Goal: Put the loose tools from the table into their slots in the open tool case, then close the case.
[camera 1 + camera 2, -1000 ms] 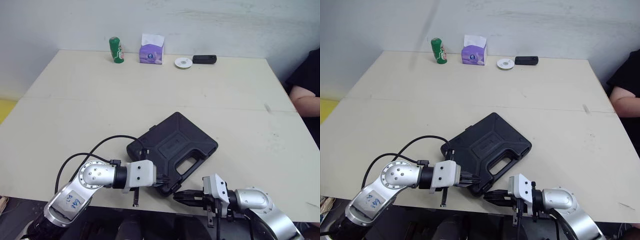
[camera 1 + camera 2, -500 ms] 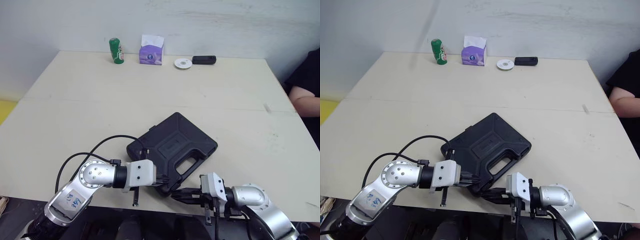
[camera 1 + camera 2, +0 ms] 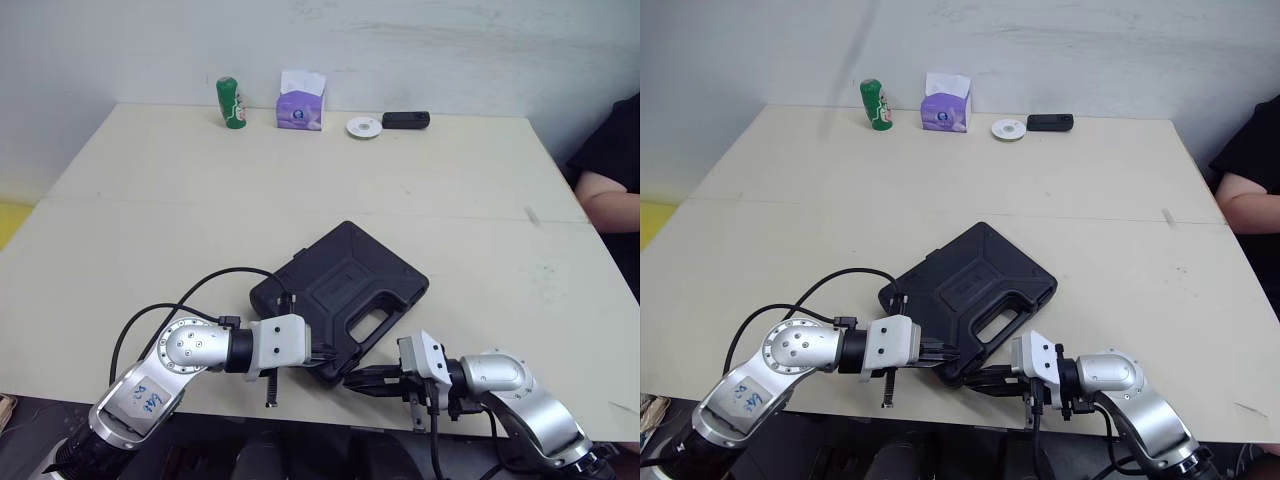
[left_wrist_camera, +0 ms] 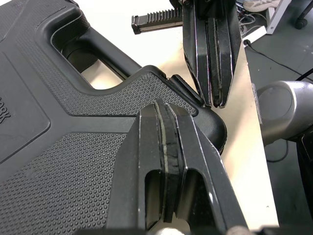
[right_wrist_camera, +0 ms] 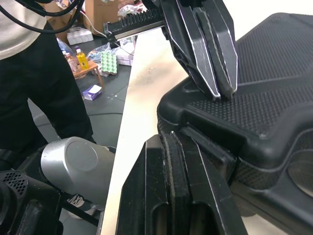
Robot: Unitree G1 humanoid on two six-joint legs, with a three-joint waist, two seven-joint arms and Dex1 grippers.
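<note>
Case (image 3: 340, 295) lay shut and turned on a diagonal in the lower centre of the head view, handle cut-out toward the lower right, its nearest corner close to the table (image 3: 180, 200) front edge. The left claw (image 4: 164, 110) came in from the lower left with its two fingers pressed together, holding nothing, its tip resting on the pebbled lid just inside that near corner. The right claw (image 5: 168, 139) reached in from the lower right, also closed and empty, its tip at the side of the same corner by a small latch, so the two tips sat just beside each other with the corner between them. Both arms hung past the table edge at the bottom of the frame. Bare tabletop lay wide to the left, above and to the right of the case. Along the far edge at upper centre stood a bottle (image 3: 229, 102), a tissue box (image 3: 299, 106), a white disc (image 3: 363, 126) and a black device (image 3: 406, 120), well apart from the case. A person's arm (image 3: 605, 190) showed at the right edge.
</note>
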